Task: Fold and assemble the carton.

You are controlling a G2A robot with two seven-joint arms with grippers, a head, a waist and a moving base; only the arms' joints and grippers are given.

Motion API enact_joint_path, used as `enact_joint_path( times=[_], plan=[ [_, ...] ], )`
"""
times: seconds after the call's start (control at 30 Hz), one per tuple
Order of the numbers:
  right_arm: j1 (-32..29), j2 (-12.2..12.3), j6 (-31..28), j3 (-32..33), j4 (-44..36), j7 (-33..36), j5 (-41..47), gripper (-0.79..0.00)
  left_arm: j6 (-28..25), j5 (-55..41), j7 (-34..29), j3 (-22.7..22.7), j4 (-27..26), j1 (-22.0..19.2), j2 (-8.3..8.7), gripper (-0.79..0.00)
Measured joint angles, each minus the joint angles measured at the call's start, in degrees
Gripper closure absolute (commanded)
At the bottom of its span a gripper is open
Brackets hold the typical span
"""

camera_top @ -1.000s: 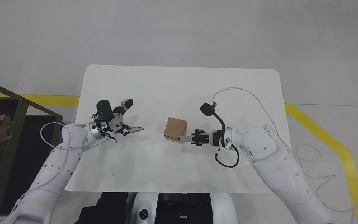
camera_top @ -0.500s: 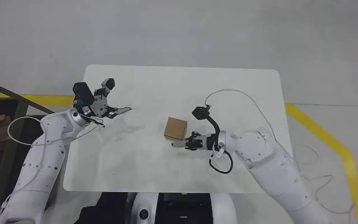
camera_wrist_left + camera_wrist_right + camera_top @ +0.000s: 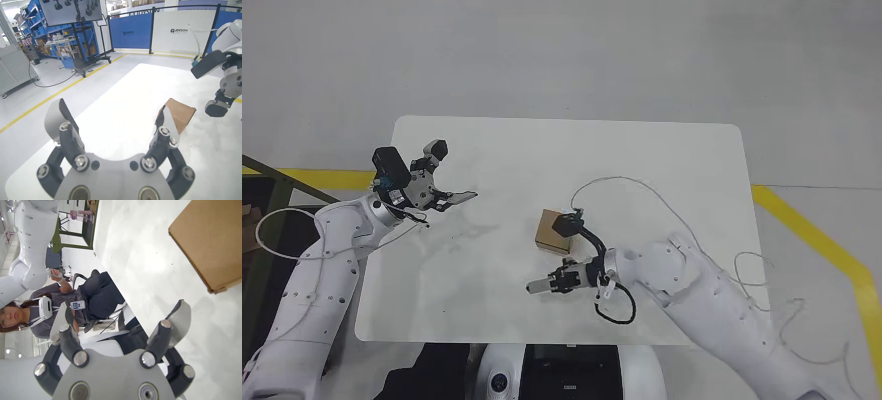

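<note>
The small brown carton [image 3: 553, 229] stands closed near the middle of the white table [image 3: 692, 160], with nothing touching it. My left gripper [image 3: 449, 173] hovers open over the table's far left part, well away from the carton. From the left wrist view its open gripper [image 3: 112, 106] faces the carton [image 3: 182, 113], with the right arm's fingers [image 3: 215, 110] beyond. My right gripper [image 3: 542, 287] is open near the front edge, a short way in front of the carton. In the right wrist view the carton [image 3: 208, 241] lies ahead of that open, empty gripper [image 3: 122, 305].
A thin white cable [image 3: 642, 184] loops from the right arm over the table behind the carton. The table's front edge [image 3: 121, 294] runs close under the right gripper. A dark green frame [image 3: 264, 200] stands off the table's left side.
The right gripper has drawn back from the carton's side and swung toward the front edge. The left arm pulled away to the far left, then kept still.
</note>
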Motion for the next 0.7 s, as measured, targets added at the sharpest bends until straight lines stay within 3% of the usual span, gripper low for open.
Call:
enact_joint_path(
  times=[0.3, 0.7],
  plan=[
    [4.7, -1.6, 0.5, -1.2, 7.0, -2.4, 2.6, -0.785, 0.0, 0.0, 0.0, 0.0, 0.0, 0.0, 0.0, -0.785],
    [2.8, 0.7, 3.7, 5.9, 2.9, -4.3, -4.7, -0.785, 0.0, 0.0, 0.0, 0.0, 0.0, 0.0, 0.0, -0.785]
  ],
)
